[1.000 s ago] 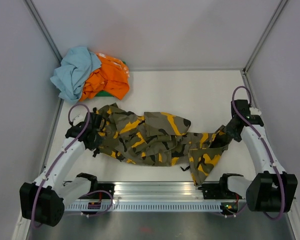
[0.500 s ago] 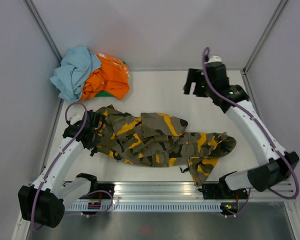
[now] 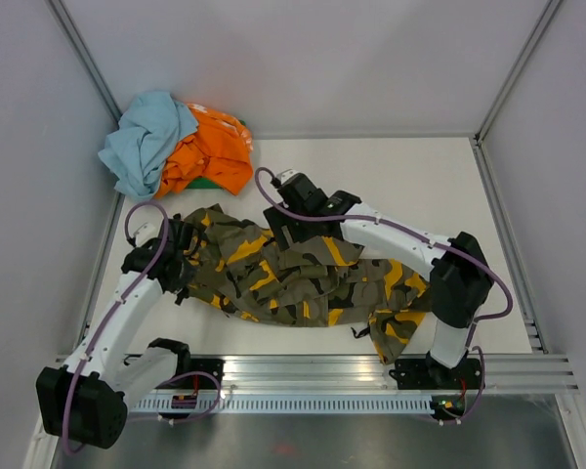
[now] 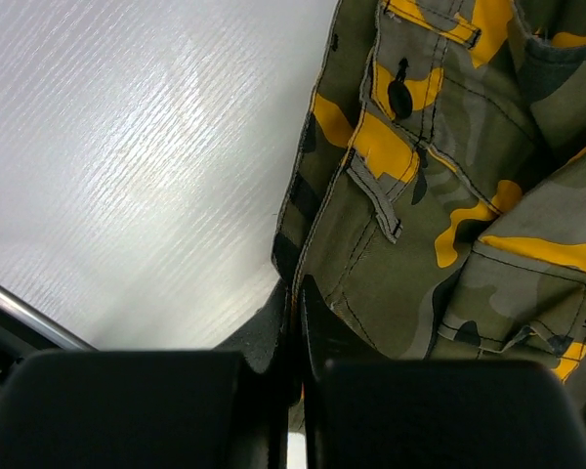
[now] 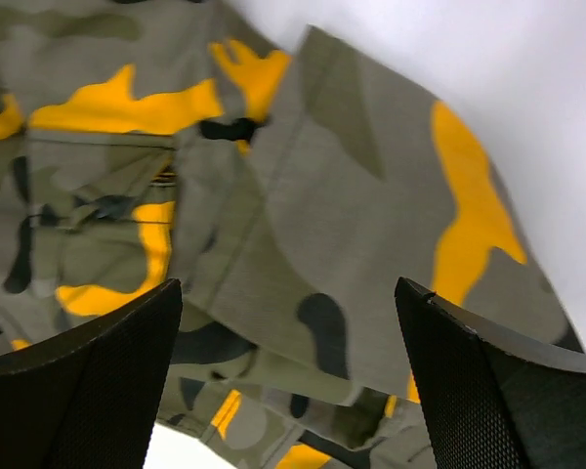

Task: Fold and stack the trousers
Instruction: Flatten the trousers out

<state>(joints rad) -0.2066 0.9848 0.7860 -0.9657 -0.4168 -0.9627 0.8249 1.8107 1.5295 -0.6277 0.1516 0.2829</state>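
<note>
Folding has barely begun, we judge: the trousers [image 3: 303, 278] lie crumpled mid-table [image 3: 400, 186], our left gripper [image 4: 295, 293] pinching their edge, our right gripper [image 5: 285, 293] spread wide just above them, nothing stacked yet.

L grip [image 4: 295, 295] shut, low | R grip [image 5: 288, 291] open wide, arm across leftward
</note>
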